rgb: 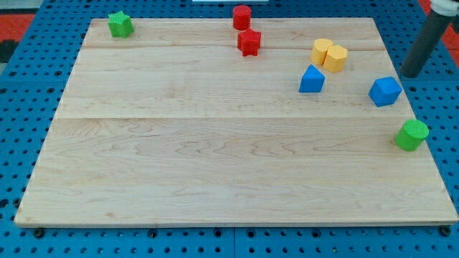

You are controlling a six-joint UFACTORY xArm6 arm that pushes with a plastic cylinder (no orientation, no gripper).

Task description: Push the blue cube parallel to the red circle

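Observation:
The blue cube (385, 91) sits near the board's right edge, toward the view's right. The red circle (242, 17), a short cylinder, stands at the board's top edge, near the middle. My rod comes down from the view's top right corner, and my tip (411, 74) rests just above and to the right of the blue cube, a small gap apart from it. The tip is near the board's right edge.
A red star (249, 42) lies just below the red circle. A yellow heart-like block (329, 55) and a blue triangle (311, 79) sit left of the cube. A green cylinder (412, 135) stands below the cube. A green star (120, 24) is at the top left.

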